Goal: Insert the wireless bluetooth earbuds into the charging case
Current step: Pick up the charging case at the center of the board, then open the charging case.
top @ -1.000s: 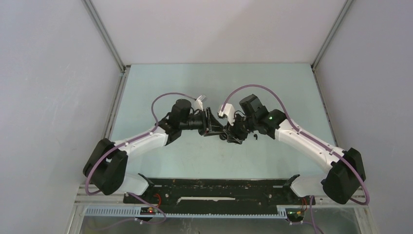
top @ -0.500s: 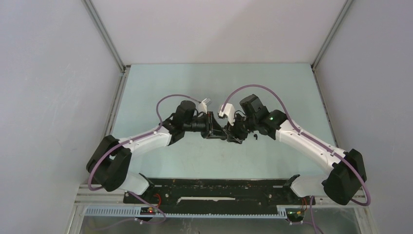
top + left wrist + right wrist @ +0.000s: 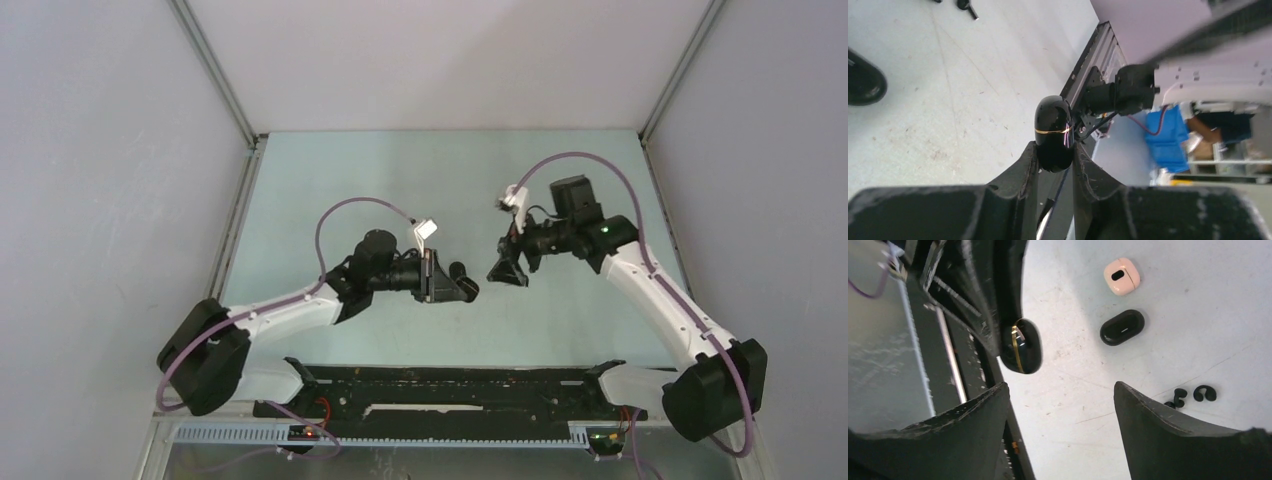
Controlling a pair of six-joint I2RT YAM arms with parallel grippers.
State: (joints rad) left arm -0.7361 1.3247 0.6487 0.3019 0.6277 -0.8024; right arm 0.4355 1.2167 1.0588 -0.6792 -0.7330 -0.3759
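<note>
While the left gripper [image 3: 1054, 150] is clamped on a glossy black case [image 3: 1053, 131], its two fingers [image 3: 1024, 167] pinch the lower half, so the rounded top stands out past the tips. A thin gold seam runs around this case and the lid looks shut. In the right wrist view the same case shows at the end of the left arm, over the near part of the table [image 3: 1198, 315], close to the black rail at the edge.

The right gripper [image 3: 1060, 390] holds nothing. Its jaws stand wide apart with only bare table between them. In the overhead view it hangs to the right of the left gripper, with a clear gap between the two.

The earbuds [image 3: 1205, 393] lie loose on the table, outside any case. Two small black ones sit close together just beyond the right gripper's right finger [image 3: 1168, 435]. In the left wrist view, small dark earbuds also show at the top edge, too cropped to count.

Two more cases rest on the table, near each other but apart. One is an oval case [image 3: 1122, 327], black with a short pale line on its lid. The other is a pink case [image 3: 1121, 276] with a dark slot, beyond it. Both are well apart from the earbuds and from the held case.
</note>
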